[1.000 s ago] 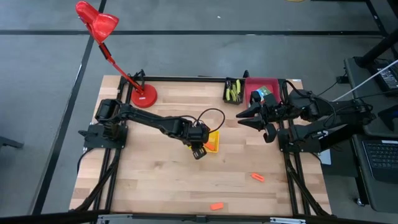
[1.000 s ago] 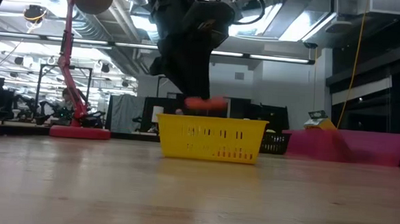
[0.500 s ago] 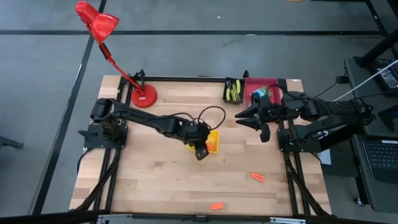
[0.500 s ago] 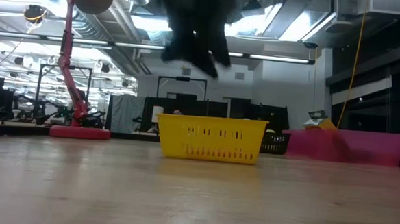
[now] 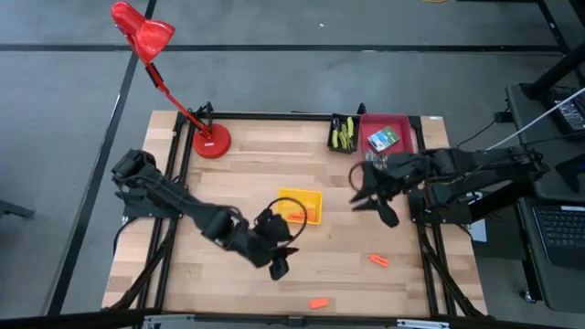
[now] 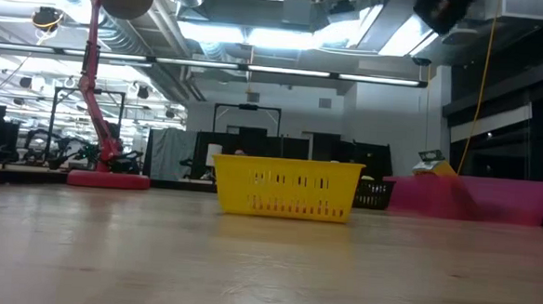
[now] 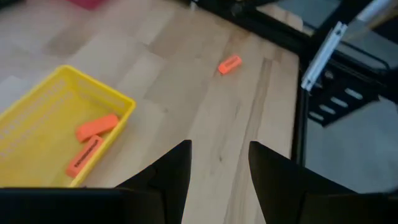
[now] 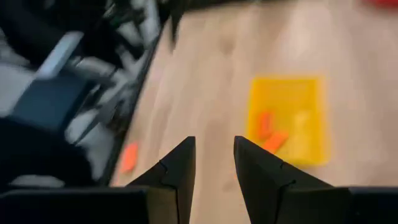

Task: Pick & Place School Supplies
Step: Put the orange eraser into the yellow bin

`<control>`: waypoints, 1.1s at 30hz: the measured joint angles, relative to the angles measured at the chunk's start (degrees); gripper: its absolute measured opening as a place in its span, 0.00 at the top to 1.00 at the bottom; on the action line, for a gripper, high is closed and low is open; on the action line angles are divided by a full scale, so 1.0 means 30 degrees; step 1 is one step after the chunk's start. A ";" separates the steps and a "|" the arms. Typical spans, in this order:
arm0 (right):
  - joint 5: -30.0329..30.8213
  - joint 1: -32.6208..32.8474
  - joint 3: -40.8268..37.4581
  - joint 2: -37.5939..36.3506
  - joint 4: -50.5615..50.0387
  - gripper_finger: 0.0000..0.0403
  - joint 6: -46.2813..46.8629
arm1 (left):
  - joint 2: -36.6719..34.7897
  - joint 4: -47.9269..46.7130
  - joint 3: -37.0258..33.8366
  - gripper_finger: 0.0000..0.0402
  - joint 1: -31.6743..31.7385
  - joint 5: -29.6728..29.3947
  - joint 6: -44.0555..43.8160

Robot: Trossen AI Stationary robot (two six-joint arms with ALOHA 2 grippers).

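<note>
My left gripper hangs open and empty over bare table near the front edge, just in front of the yellow tray. Two orange pieces lie in that tray. My right gripper is open and empty above the table, to the right of the yellow tray. One orange piece lies on the table at the near right and shows in the left wrist view. Another orange piece lies by the front edge. A printed box lies in the red tray. Yellow-green-handled tools lie in the black bin.
A red desk lamp stands at the far left, its head reaching beyond the table. The red tray and black bin sit at the far right edge. Bare wood lies between the yellow tray and the front edge.
My left gripper has left its place above the yellow tray and gone toward the near edge and a little left. The orange piece that showed at it above the tray is no longer there. My right gripper has gone from beside the red tray toward the near edge.
</note>
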 joint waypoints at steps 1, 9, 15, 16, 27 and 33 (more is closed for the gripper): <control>-0.0220 0.0317 -0.0222 0.0066 -0.0388 0.72 0.0622 | 0.0013 -0.0021 0.0000 0.61 -0.0244 -0.0720 -0.0201; 0.0204 0.4264 -0.4411 0.0204 -0.0773 0.72 0.9423 | 0.0027 -0.0234 0.0000 0.61 -0.1636 -0.5060 -0.0914; 0.3322 0.9140 -0.7008 0.0238 -0.0176 0.72 1.8106 | 0.0027 -0.0450 0.0000 0.61 -0.2384 -0.6582 -0.1183; 0.4191 0.9808 -0.7091 0.0338 -0.0198 0.72 1.9430 | 0.0029 -0.0462 0.0000 0.61 -0.2443 -0.6874 -0.1183; 0.7293 1.3097 -0.4829 0.6079 -0.0331 0.72 2.2567 | 0.0042 -0.0304 0.0000 0.61 -0.3184 -0.8081 -0.0826; 0.6452 1.4501 -0.2378 1.0405 -0.2471 0.72 2.1753 | 0.0042 -0.0289 0.0000 0.61 -0.3820 -0.8764 -0.1330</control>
